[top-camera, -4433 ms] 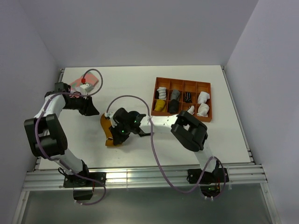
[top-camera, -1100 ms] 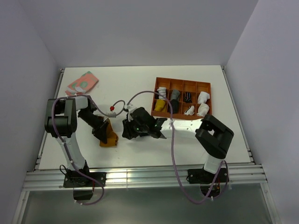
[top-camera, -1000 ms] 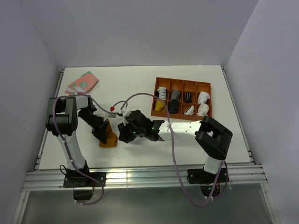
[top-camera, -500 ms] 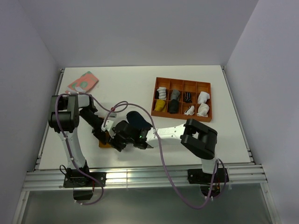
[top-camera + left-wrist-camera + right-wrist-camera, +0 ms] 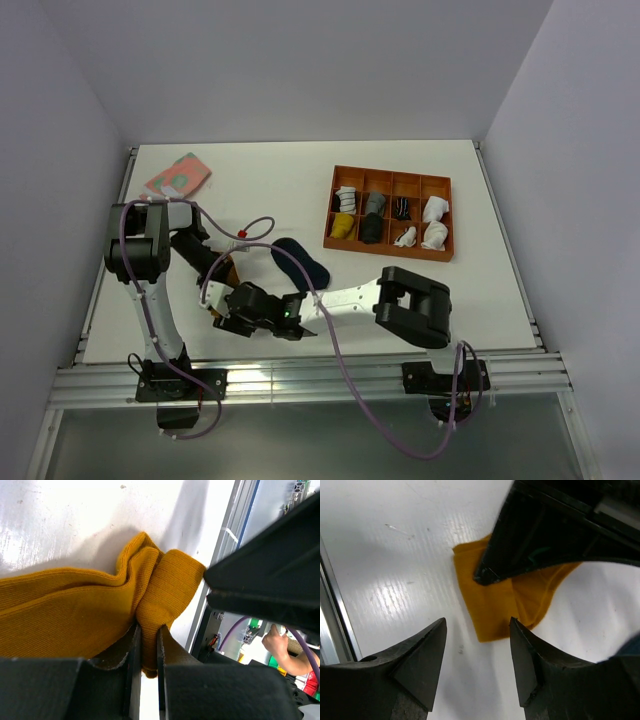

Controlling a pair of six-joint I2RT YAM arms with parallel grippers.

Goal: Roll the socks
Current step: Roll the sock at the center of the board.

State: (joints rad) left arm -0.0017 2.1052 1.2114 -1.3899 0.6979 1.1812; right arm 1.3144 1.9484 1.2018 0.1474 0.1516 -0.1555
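Pale grey walls (image 5: 300, 70) on three sides; white desk (image 5: 280, 190).

Mustard sock (image 5: 75, 615): lies on the desk at about 8 o'clock from centre. From above it is mostly hidden under both hands, with only a sliver of orange showing.

Left hand (image 5: 148, 630): clenched on a raised fold of the mustard sock. The fold is pinched between the two fingers and the rest of the fabric spreads toward 9 o'clock in the wrist view.

Right hand (image 5: 477, 630): released, fingers well apart with nothing between them. It hovers over the sock's free edge and bare desk, just beside the left hand.

Navy sock (image 5: 300, 262): flat on the desk near centre, at 2 o'clock from the two hands and held by neither.

Orange tray (image 5: 390, 171) with rolled socks at 2 o'clock. Pink-and-green cloth (image 5: 178, 175) at 10 o'clock.
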